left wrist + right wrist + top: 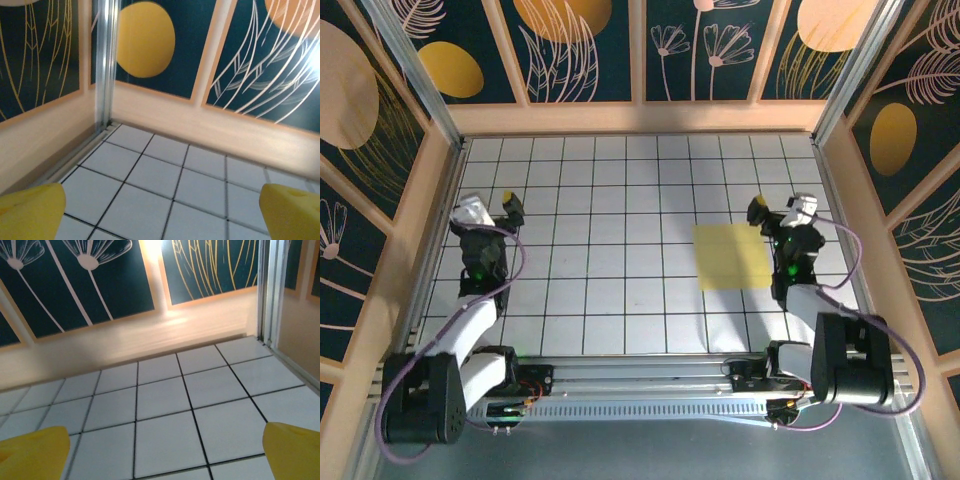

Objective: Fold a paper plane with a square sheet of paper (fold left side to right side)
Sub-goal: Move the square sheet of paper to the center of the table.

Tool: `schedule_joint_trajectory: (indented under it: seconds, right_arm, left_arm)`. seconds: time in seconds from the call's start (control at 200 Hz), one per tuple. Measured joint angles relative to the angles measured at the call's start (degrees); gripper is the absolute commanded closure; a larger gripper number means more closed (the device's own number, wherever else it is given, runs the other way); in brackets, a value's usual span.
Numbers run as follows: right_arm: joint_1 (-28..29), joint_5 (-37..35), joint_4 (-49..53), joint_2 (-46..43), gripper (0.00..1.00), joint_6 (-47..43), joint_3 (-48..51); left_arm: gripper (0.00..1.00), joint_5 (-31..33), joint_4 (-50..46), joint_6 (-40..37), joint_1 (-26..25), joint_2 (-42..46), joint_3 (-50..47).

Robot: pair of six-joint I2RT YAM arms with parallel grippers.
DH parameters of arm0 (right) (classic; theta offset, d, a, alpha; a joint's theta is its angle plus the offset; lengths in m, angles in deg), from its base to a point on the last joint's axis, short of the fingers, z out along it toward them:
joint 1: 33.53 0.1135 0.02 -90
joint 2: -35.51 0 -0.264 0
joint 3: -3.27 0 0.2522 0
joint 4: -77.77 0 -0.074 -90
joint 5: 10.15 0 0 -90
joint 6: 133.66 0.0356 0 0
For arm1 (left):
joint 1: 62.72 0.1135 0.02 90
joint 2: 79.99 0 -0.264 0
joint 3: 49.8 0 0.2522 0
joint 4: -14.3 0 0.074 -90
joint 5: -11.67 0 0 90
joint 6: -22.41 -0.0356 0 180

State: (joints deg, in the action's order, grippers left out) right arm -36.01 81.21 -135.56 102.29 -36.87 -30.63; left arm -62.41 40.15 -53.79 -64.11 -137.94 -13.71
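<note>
The square sheet of paper (732, 257) is pale yellow and lies flat on the white grid table, right of centre. My right gripper (780, 208) hovers just past the sheet's far right corner, open, with nothing between its yellow pads (35, 452). In the right wrist view the gripper (165, 452) looks over bare tiles toward the back wall. My left gripper (492, 206) is at the table's far left, well away from the sheet, open and empty. Its pads (30, 210) frame bare tiles below the gripper (165, 212). No paper plane is in view.
Wooden walls with dark floral panels (640, 50) enclose the table on three sides. A metal post (106, 65) stands in the far left corner. The arm bases and a metal rail (640, 375) run along the near edge.
</note>
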Motion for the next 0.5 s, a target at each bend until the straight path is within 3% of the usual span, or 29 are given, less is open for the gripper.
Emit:
schedule_joint_trajectory:
  seconds: [0.16,0.36,0.5]
  right_arm:
    - [0.0,4.6,21.5,-4.5,0.01,7.7,-11.0]
    - [1.8,16.2,40.1,-3.1,0.04,15.7,-15.2]
    - [5.9,22.8,47.5,2.0,0.08,19.4,-14.9]
  left_arm:
    - [0.01,-5.9,-16.9,10.2,0.0,6.5,8.0]
    - [0.01,-21.1,-27.9,24.6,-0.5,5.5,8.6]
    - [0.01,-27.5,-29.5,32.8,-7.2,3.5,5.3]
